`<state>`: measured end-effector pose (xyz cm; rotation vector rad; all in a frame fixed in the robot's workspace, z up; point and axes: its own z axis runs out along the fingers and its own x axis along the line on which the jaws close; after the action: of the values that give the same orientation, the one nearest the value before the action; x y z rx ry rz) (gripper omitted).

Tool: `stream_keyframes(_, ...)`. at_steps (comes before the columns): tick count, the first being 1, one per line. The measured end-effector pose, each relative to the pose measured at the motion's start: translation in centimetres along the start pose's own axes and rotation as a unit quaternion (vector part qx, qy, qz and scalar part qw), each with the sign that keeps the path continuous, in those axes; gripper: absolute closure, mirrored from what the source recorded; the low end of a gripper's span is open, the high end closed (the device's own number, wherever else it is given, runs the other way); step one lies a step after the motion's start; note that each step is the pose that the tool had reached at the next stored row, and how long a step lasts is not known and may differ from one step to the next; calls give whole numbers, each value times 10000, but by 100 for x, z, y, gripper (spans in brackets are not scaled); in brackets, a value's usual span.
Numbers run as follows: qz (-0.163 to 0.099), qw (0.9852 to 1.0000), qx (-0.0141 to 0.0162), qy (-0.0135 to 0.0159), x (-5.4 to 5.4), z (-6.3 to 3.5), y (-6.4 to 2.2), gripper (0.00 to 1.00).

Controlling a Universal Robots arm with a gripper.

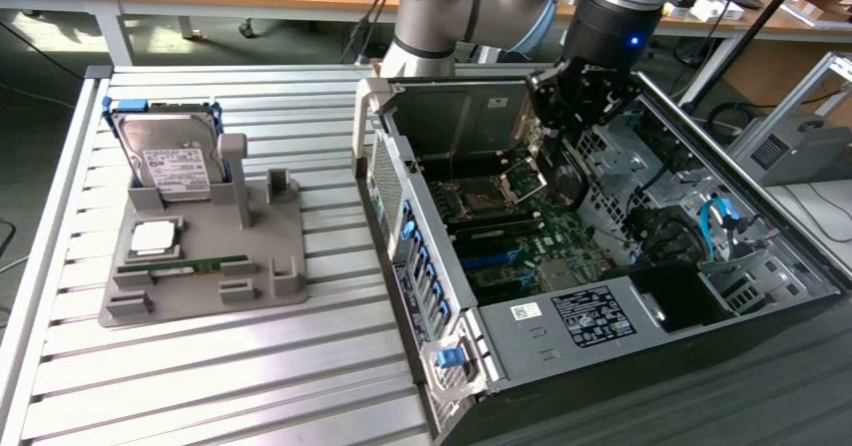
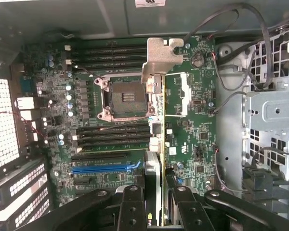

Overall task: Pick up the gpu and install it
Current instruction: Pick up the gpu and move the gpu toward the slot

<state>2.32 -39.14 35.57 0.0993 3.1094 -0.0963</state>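
Black perforated jaws sit right up close in the wrist view, clamped on the gpu (image 2: 154, 166), a thin dark circuit card seen edge-on with a silvery metal bracket at its far end. It is held above the green motherboard (image 2: 192, 125), beside the empty square processor socket (image 2: 123, 98). Over to the exterior view: the silver-and-black arm (image 1: 620, 12) reaches into the open grey computer case (image 1: 386, 182). On the slatted metal tabletop (image 1: 200, 396), a grey holder (image 1: 273, 276) carries a boxy silver hard drive (image 1: 171, 157) and a narrow green memory stick (image 1: 184, 263).

Robotics lab; slatted metal bench (image 1: 200, 386); open computer case (image 1: 533, 331); desks (image 1: 174, 5) behind.
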Motion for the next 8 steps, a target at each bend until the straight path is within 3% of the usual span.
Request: stream_keyframes(8,0,10000,16,-1,1,42,3,73)
